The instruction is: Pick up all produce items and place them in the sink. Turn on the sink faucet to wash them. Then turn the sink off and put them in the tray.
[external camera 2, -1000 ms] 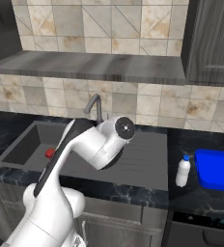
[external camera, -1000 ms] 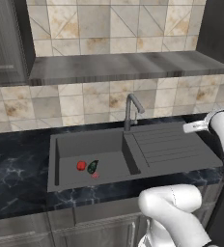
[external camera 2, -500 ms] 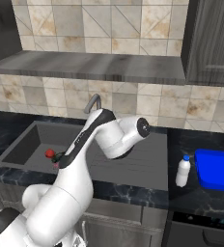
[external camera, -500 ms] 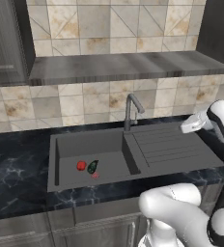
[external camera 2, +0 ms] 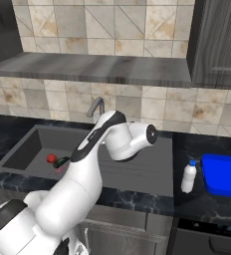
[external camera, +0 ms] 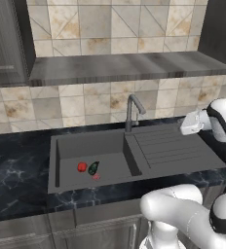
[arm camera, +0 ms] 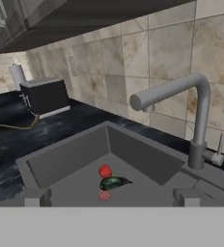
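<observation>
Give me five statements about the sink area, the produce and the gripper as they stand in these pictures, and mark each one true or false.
1. Both produce items, the red ball and the dark green oval, lie in the sink. True.
2. The gripper is shut on the red ball. False: its jaws stand open and hold nothing.
3. The faucet stands behind the basin, where it meets the drainboard. True.
4. The blue tray holds the dark green oval. False: that piece lies in the basin beside the red ball.
5. A white bottle stands on the counter beside the tray. True.
</observation>
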